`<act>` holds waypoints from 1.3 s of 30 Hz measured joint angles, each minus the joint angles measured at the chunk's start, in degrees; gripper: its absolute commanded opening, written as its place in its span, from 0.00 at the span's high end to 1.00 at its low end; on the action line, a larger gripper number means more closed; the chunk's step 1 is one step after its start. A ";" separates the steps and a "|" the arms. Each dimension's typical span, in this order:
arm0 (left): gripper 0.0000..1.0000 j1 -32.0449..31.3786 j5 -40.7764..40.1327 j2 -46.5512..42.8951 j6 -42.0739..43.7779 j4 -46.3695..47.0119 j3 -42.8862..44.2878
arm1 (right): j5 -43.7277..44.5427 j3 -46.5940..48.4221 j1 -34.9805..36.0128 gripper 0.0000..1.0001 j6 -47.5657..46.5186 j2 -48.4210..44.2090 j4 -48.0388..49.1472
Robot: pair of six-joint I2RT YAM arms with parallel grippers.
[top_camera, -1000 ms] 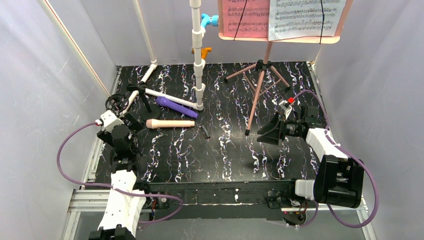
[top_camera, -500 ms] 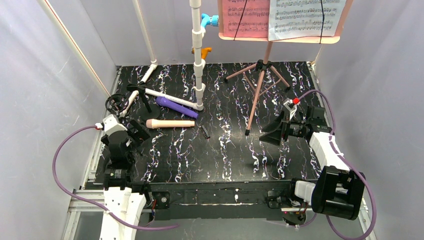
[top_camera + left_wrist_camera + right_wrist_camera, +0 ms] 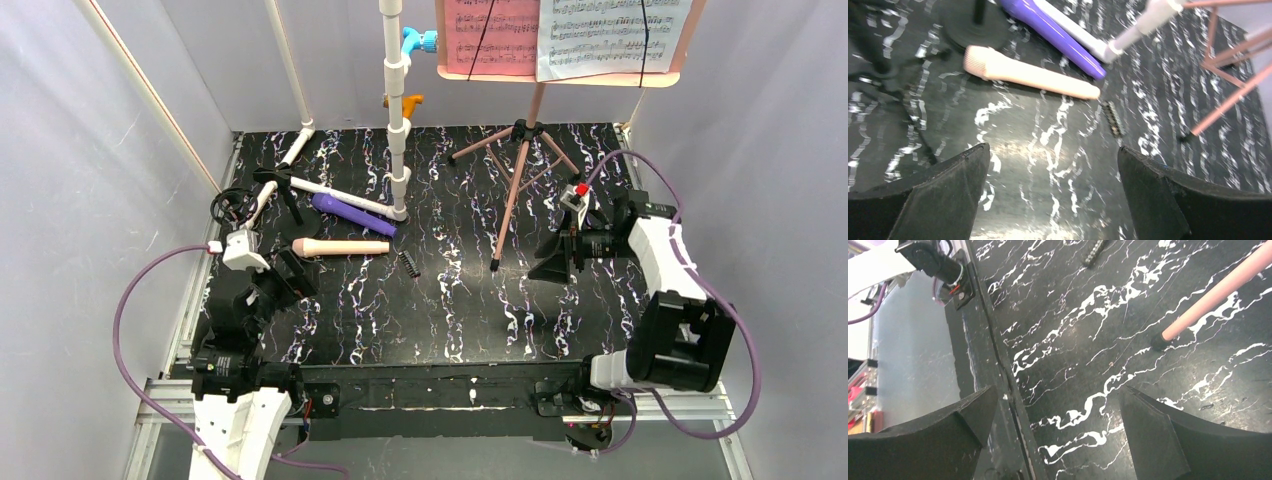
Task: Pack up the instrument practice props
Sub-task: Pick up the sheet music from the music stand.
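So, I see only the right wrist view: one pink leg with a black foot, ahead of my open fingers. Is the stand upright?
Observer: Yes. In the top view the music stand stands upright on its tripod, with a pink page and a white page on its desk.
Operator: Where are the tubes?
Observer: Far left of the stand. The purple tube lies along the white pipe. The beige tube lies apart from it, on the near side.
Operator: And the left gripper?
Observer: The left gripper is open and empty, just short of the beige tube.
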 measured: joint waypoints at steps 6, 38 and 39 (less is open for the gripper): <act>0.02 -0.07 11.23 -1.14 -3.91 -2.19 0.00 | 1.77 7.04 0.00 0.00 -11.02 7.89 -13.29; 0.02 -8.24 36.41 5.05 -17.11 9.51 0.15 | 20.87 8.26 -0.37 0.00 14.58 -10.71 4.44; 0.02 -10.08 36.00 6.03 -16.94 9.73 0.15 | 21.07 8.68 -0.37 0.00 15.04 -10.64 4.42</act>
